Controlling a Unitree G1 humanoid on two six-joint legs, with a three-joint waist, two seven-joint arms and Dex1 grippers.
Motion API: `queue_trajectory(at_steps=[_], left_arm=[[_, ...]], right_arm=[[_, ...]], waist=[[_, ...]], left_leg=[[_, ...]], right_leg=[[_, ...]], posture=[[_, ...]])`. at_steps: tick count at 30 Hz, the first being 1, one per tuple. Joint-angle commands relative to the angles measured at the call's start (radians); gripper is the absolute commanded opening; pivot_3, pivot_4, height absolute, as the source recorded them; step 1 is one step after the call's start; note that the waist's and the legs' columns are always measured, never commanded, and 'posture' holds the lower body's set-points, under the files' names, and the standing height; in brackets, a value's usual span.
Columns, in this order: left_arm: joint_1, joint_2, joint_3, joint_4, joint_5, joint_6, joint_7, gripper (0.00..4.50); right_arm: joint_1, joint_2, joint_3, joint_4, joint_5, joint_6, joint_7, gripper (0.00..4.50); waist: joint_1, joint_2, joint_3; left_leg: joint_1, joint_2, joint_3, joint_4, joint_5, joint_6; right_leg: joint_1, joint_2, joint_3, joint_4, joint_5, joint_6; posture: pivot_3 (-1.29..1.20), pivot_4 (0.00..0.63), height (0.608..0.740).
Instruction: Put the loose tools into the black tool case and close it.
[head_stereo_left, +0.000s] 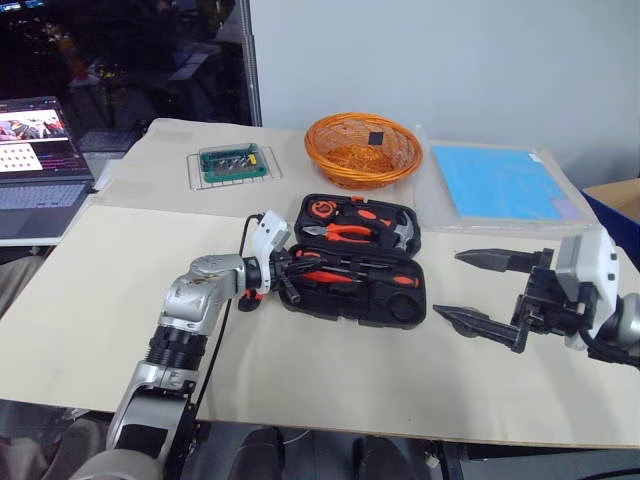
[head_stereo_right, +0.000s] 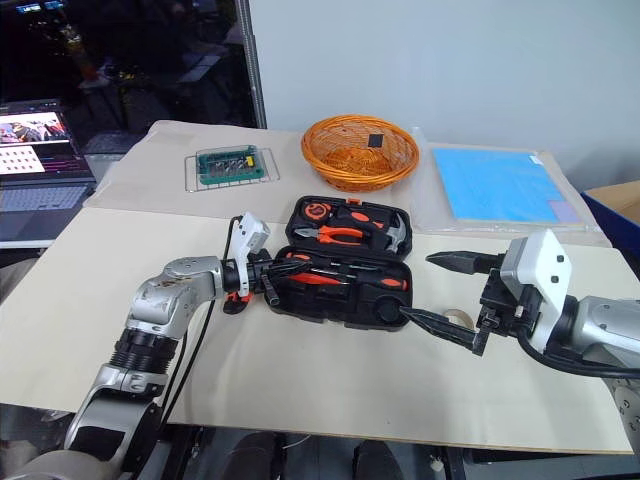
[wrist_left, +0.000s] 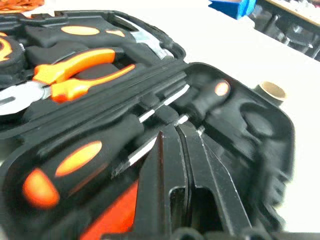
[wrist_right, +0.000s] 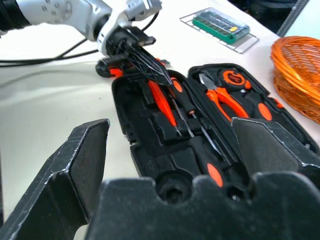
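Left pincer clenched empty over open black tool case, right pincer released beside tan tape roll; risks nudging seated screwdrivers, or knocking roll away across tabletop

Orange basket, blue mat, laptop.

The black tool case holds black-and-orange screwdrivers and orange-handled pliers, behind it stands an orange woven basket, with a green box far left and a blue sheet far right, all on a tan table.
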Motion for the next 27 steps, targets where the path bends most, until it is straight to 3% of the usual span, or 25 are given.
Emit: queue_trajectory(at_steps=[1, 9, 16, 24, 27], left_arm=[[0.004, 0.015, -0.057, -0.005, 0.046, -0.018, -0.001, 0.04], [-0.038, -0.016, -0.082, 0.087, 0.104, -0.062, 0.048, 0.04], [-0.083, -0.056, -0.044, 0.138, 0.086, 0.025, 0.096, 0.04], [-0.109, -0.039, -0.119, 0.153, 0.144, 0.075, 0.097, 0.04], [-0.144, -0.044, -0.111, 0.146, 0.135, 0.173, 0.118, 0.04]], right_arm=[[-0.023, 0.004, -0.001, -0.005, -0.008, -0.019, -0.001, 4.5], [-0.004, 0.01, -0.022, -0.016, -0.009, -0.019, 0.006, 4.5], [0.015, 0.011, -0.038, -0.024, -0.008, -0.017, 0.004, 4.5], [0.011, 0.013, -0.026, -0.026, -0.01, -0.016, -0.003, 4.5], [0.005, 0.017, -0.014, -0.025, -0.009, -0.017, -0.003, 4.5]], waist=[[0.002, 0.0, 0.0], [0.003, 0.0, 0.0], [0.003, 0.0, 0.0], [0.002, 0.0, 0.0], [0.001, 0.0, 0.0]], left_leg=[[0.0, 0.0, 0.0, 0.0, 0.0, 0.0], [0.0, 0.0, 0.0, 0.0, 0.0, 0.0], [0.0, 0.0, -0.001, 0.0, 0.0, 0.0], [0.0, 0.0, -0.001, 0.0, 0.0, 0.0], [0.0, 0.0, 0.0, 0.0, 0.0, 0.0]], right_leg=[[0.0, 0.0, 0.0, 0.0, -0.001, -0.001], [0.0, 0.0, 0.0, 0.0, -0.002, -0.004], [0.001, 0.0, 0.0, 0.0, -0.002, -0.003], [0.001, 0.0, 0.0, -0.001, 0.0, 0.0], [0.001, 0.0, 0.0, -0.001, 0.0, 0.0]], posture=[[0.0, 0.15, 0.74], [0.0, 0.15, 0.74], [0.0, 0.15, 0.74], [0.0, 0.15, 0.74], [0.0, 0.15, 0.74]])
